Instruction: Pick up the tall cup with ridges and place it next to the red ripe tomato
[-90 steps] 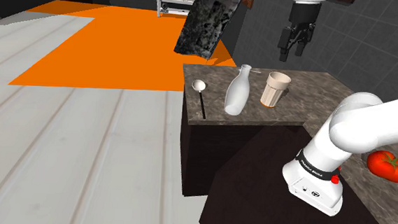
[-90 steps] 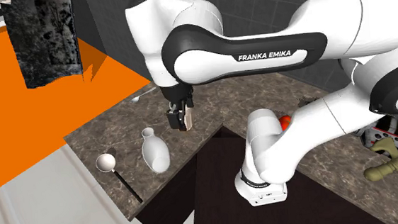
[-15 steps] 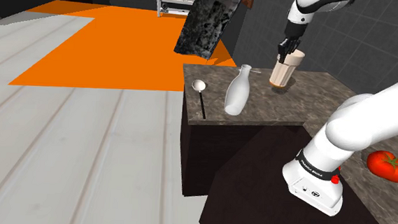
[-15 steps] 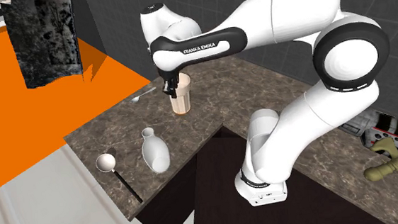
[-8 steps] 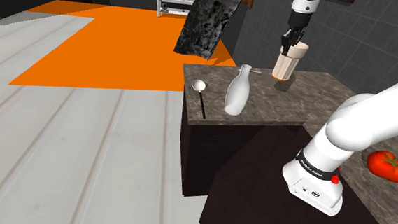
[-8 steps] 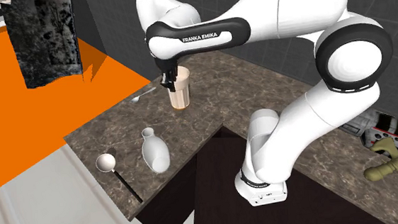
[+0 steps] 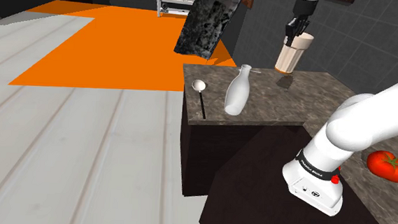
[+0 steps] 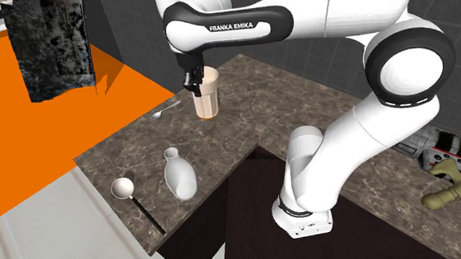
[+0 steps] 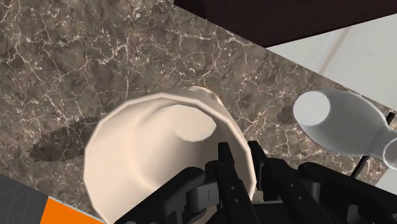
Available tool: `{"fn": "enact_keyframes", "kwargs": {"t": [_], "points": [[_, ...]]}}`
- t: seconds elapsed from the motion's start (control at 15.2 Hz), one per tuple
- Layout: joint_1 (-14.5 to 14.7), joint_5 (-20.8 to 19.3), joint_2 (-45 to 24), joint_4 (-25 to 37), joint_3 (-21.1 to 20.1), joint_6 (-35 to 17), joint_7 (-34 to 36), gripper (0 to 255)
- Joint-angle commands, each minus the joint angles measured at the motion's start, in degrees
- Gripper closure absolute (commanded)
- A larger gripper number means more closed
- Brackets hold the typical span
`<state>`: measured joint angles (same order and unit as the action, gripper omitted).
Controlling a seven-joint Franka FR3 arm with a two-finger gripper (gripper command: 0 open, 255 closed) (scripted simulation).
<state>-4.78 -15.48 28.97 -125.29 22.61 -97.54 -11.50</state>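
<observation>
A white robot arm reaches over a dark marbled L-shaped worktop (image 7: pixel 260 112). Its black gripper (image 7: pixel 294 27) is closed on the rim of a tall cream cup (image 7: pixel 292 53) with faint ridges. In the wrist view one finger sits inside the cup (image 9: pixel 159 153) and the other outside, pinching the wall between them. The cup hangs upright from the gripper over the worktop's far edge, as the shoulder view shows it. It seems well clear of the stone, since its shadow lies apart from it in the wrist view.

A white bottle (image 7: pixel 238 91) stands upright near the middle of that same stretch of worktop, closer to the front edge than the cup. A spoon (image 7: pixel 200 94) lies beside it, running to the front edge near the corner at the shoulder view's left.

The red tomato (image 7: pixel 388 165) rests on the other leg of the worktop, past the arm's stand, well apart from the cup.
</observation>
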Motion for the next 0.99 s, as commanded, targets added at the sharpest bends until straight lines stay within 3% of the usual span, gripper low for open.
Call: {"fn": "enact_keyframes", "kwargs": {"t": [0.0, 0.26, 0.92], "points": [[0.06, 0.16, -0.13, 1.8, -0.13, 1.62, -0.31, 255], [0.21, 0.47, -0.46, 4.5, -0.43, 3.99, -0.61, 255], [-6.46, -6.37, 18.22, -6.39, 1.17, 10.41, -6.38, 255]]}}
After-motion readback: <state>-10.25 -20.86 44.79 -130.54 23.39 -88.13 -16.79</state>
